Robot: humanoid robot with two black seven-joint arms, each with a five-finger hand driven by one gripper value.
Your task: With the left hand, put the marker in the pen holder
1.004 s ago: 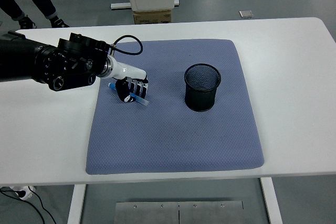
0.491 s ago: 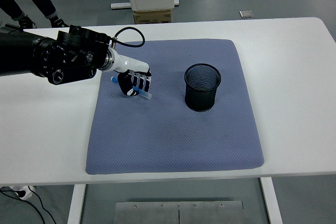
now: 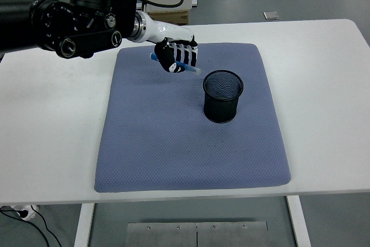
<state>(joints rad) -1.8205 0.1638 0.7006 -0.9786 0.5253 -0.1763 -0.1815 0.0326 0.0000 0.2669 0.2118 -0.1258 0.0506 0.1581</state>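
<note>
The marker (image 3: pixel 191 69) is gripped in the left hand (image 3: pixel 177 56), fingers curled around its barrel, with a blue end projecting on the left and a pale, translucent one on the right. It lies nearly level, held in the air at about 10 o'clock from the pen holder (image 3: pixel 222 96) and close to its rim. Expect three faults. If you release the marker while it is level, it is likely to bridge the rim or bounce off onto the blue mat (image 3: pixel 191 143); tilt it tip-down first. If you lower the hand off-centre, the knuckles may strike the light mesh holder and tip it. If the grip loosens during rotation, the marker could slide out short of the opening and roll across the table (image 3: pixel 324 62).
</note>
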